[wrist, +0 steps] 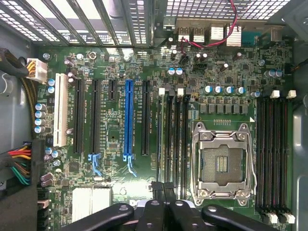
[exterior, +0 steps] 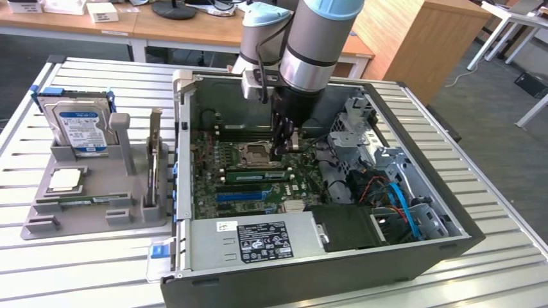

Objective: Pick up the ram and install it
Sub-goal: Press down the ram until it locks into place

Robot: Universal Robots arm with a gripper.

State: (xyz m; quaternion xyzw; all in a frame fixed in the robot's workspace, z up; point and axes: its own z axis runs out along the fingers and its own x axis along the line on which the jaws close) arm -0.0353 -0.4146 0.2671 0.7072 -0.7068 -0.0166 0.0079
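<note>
One ram [exterior: 253, 174], a narrow green stick with dark chips, stands in a motherboard slot just below the CPU socket [exterior: 256, 154] inside the open computer case. My gripper [exterior: 284, 146] reaches down into the case and hangs over that stick's end, at the exterior view's right. In the wrist view my gripper [wrist: 163, 190] is shut, its black fingertips [wrist: 155, 188] together over one end of the memory slots [wrist: 172, 139] beside the socket [wrist: 222, 161]. Nothing shows between the fingers. Whether they touch the stick I cannot tell. A second, similar stick [exterior: 81, 200] lies in the grey holder tray [exterior: 94, 221].
The tray also carries a blue-labelled hard drive [exterior: 81, 125] and an upright expansion card [exterior: 154, 157]. The case's metal walls [exterior: 184, 128], a drive cage with cables [exterior: 376, 167] and the power supply [exterior: 256, 240] ring the motherboard. Further memory slots [wrist: 272, 154] flank the socket.
</note>
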